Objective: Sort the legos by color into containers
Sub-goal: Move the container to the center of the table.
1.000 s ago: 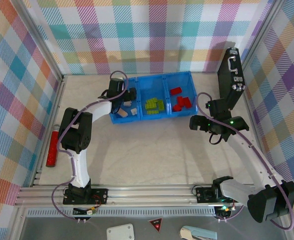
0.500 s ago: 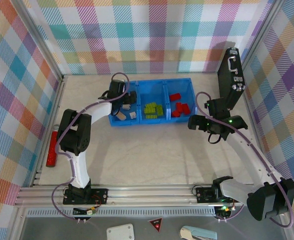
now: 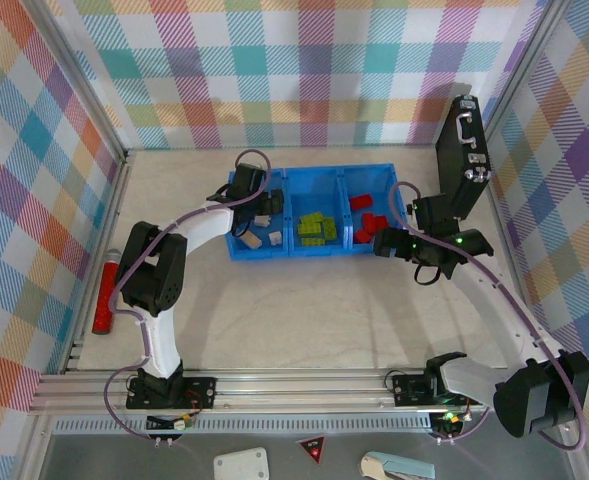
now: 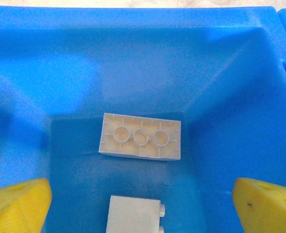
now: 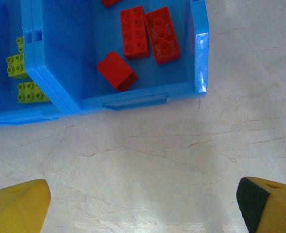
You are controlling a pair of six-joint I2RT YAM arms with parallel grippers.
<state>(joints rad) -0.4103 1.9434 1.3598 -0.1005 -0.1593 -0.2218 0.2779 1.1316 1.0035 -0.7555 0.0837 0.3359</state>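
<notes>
The blue bin (image 3: 319, 182) lies at the back of the table with three compartments. Beige legos (image 3: 272, 238) are in its left one, lime green legos (image 3: 316, 228) in the middle one, red legos (image 3: 370, 224) in the right one. My left gripper (image 3: 255, 196) hangs open inside the left compartment, over an upside-down beige brick (image 4: 140, 137) and a second beige brick (image 4: 135, 213), and holds nothing. My right gripper (image 3: 386, 246) is open over bare table just in front of the bin's right corner (image 5: 199, 48). Red bricks (image 5: 147, 34) and green bricks (image 5: 25, 92) show beyond it.
A long red cylinder (image 3: 105, 295) lies by the left wall. A black case with a metal handle (image 3: 464, 150) leans against the right wall. Plaid walls close three sides, and an aluminium rail (image 3: 274, 385) runs along the near edge.
The blue bin has slid to the right and a little toward the front. My left gripper moved right with it, staying in the left compartment. The right gripper has barely moved.
</notes>
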